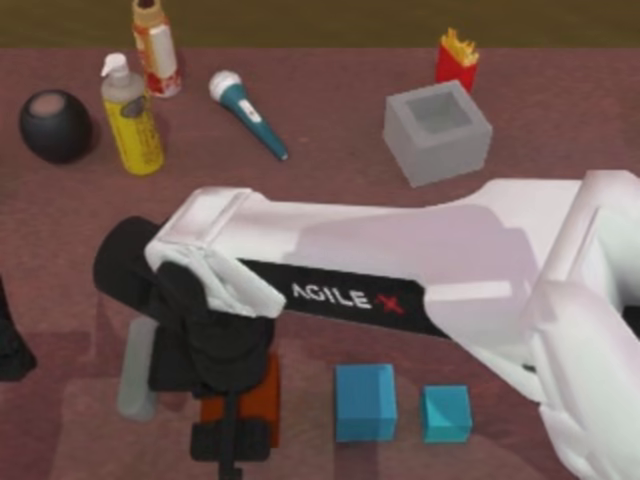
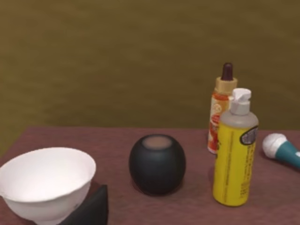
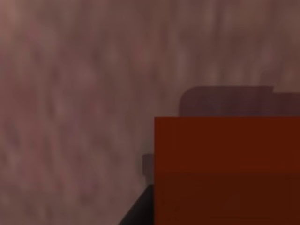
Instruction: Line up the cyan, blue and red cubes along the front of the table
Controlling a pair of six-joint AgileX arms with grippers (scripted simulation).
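Front row, left to right: red cube point(image 1: 262, 392) under right gripper point(image 1: 232, 440), blue cube point(image 1: 364, 402), cyan cube point(image 1: 446, 413). Box point(image 1: 437, 132) behind.

The right claw point(image 1: 232, 435) covers most of the red cube point(image 1: 268, 385) — grip apparently closed, unclear.

Evenly and softly lit from above; faint shadow beneath the right arm point(image 1: 430, 270) on the tabletop point(image 1: 330, 150). No glare. Right wrist view heavily blurred.
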